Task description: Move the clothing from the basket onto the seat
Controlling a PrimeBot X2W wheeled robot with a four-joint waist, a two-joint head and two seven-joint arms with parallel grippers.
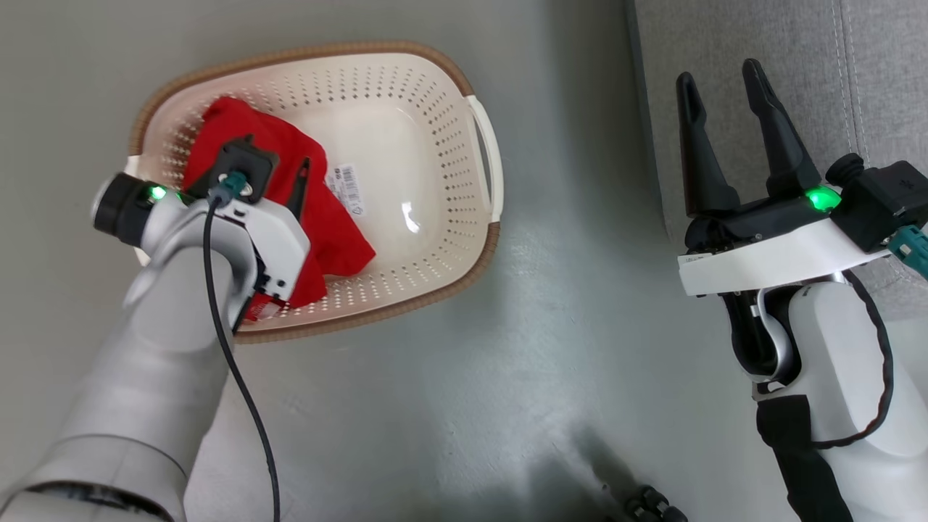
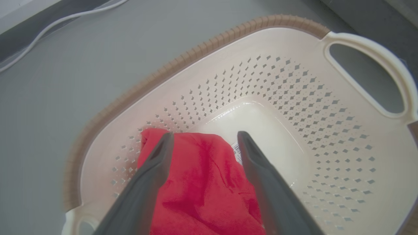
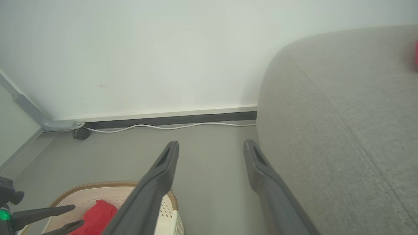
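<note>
Head view gives us the basket (image 1: 406,94) on the grey floor (image 1: 507,362) at 10 o'clock. The seat (image 1: 761,43) is at 2 o'clock, well apart from it. Red clothing (image 1: 333,232) lies crumpled in the basket's 8 o'clock half, just beside a sticker (image 1: 346,183) on the bare bottom.

Our left jaws hang over that cloth, spread wide and gripping nothing. In the left wrist view their fingers (image 2: 153,169) stand either side of the clothing (image 2: 202,189). We cannot tell whether the tips touch it.

Our right jaws are wide open and empty over the seat's edge at 2 o'clock, fingers (image 1: 699,152) pointing to 12.

In the right wrist view the seat (image 3: 343,114) takes the 3 o'clock side. The basket (image 3: 91,186) sits at 7 o'clock with the clothing (image 3: 96,212) inside. A blurred red patch (image 3: 416,54) shows on the seat at the 3 o'clock edge, and we cannot tell what it is.
</note>
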